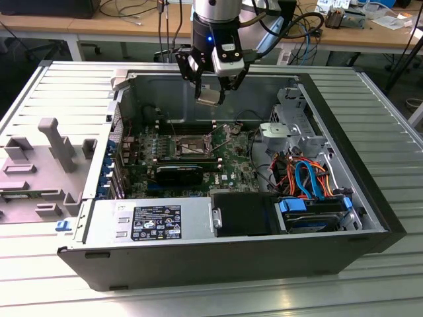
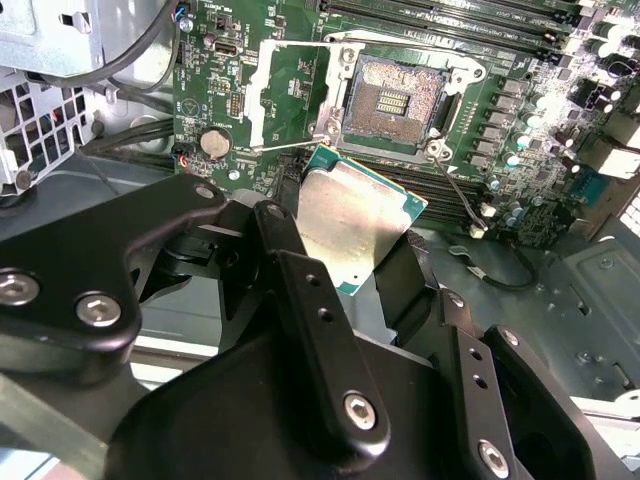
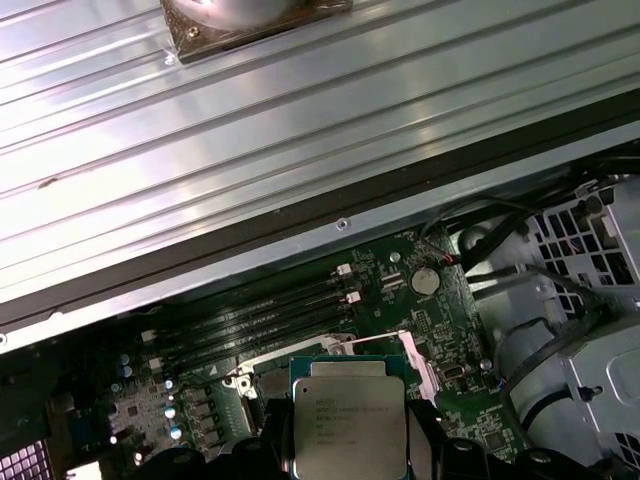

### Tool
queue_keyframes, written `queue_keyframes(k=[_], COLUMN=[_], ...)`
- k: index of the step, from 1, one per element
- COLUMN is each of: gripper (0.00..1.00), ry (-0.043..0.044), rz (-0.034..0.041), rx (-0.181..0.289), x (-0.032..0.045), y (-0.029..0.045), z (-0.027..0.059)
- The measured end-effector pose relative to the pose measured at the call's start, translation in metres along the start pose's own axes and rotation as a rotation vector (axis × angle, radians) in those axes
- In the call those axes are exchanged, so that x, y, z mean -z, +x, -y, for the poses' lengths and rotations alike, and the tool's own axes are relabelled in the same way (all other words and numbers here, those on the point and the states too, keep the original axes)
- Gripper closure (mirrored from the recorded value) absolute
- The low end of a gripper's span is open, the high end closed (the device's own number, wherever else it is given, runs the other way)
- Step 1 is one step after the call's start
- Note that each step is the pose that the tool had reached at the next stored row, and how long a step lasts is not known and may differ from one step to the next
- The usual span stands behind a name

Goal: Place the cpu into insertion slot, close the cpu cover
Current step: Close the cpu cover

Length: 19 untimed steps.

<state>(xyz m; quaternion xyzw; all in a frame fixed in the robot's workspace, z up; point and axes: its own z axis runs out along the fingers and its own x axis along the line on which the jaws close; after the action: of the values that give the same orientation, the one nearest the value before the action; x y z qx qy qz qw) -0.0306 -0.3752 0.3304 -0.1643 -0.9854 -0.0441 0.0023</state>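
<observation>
My gripper (image 1: 210,92) hangs above the open computer case, shut on the cpu (image 1: 209,99), a flat silver square. In the second wrist view the cpu (image 2: 352,218) sits tilted between the black fingers (image 2: 290,250), a short way above the motherboard. The insertion slot (image 2: 395,98) lies bare just beyond the chip, with its dark pin field showing. The cpu cover (image 2: 254,100) is swung open beside the slot. In the first wrist view the cpu (image 3: 347,420) faces the camera and hides most of the slot. In the exterior view the insertion slot (image 1: 188,144) lies below and in front of the gripper.
Long black memory slots (image 2: 470,30) run beside the socket. A grey drive cage (image 1: 291,125) and orange and blue cables (image 1: 305,177) fill the case towards the exterior view's right. A power supply (image 1: 152,221) sits at the front. Grey plastic parts (image 1: 39,162) lie outside on the table.
</observation>
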Motion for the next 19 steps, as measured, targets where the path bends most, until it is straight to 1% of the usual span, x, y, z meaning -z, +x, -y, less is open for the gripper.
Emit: queue_keyframes(k=[19], gripper=[0.45], ry=[-0.0003], rz=[0.0014], rx=[-0.016], x=[0.0], y=[0.0], z=[0.0])
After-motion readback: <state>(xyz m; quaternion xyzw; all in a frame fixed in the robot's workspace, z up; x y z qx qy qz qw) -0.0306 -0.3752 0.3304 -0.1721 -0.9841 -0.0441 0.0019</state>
